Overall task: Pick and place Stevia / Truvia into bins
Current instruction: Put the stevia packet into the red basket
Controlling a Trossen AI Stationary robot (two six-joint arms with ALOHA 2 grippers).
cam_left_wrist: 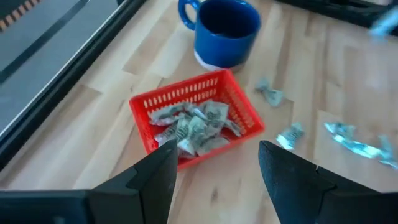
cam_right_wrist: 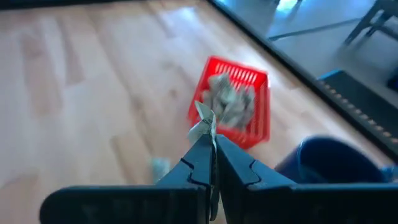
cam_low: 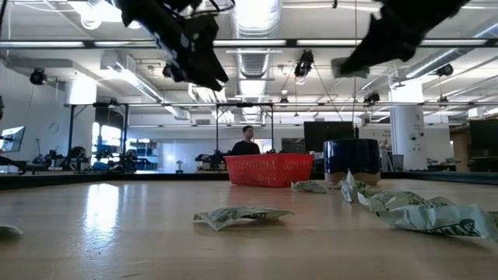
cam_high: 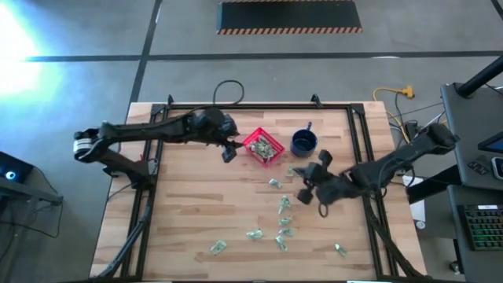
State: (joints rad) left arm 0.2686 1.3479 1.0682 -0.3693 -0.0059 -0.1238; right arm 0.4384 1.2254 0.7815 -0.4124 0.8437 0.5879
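Note:
The red basket (cam_high: 263, 147) stands at the table's far middle with several pale green Stevia sachets (cam_left_wrist: 193, 127) lying in it. More sachets (cam_high: 281, 224) lie flat and scattered on the wood nearer the front. My left gripper (cam_left_wrist: 214, 168) hangs open just left of the basket, above the table, with nothing between its fingers. My right gripper (cam_right_wrist: 211, 146) is raised to the right of the basket, near the blue mug (cam_high: 303, 142), and is shut on one sachet (cam_right_wrist: 204, 123). My right gripper pinches one sachet between its two fingertips (cam_right_wrist: 198, 152) by one end (cam_right_wrist: 206, 132). The rest of the sachet sticks out beyond the tips, crumpled. It is lifted clear of the table, and the fingers slant down toward the basket.
The blue mug (cam_left_wrist: 227, 28) stands right beside the basket on its right. A black frame rail (cam_high: 357, 149) runs along the table's edges. Loose sachets (cam_low: 243, 216) lie across the table's front right. People and equipment show in the room beyond.

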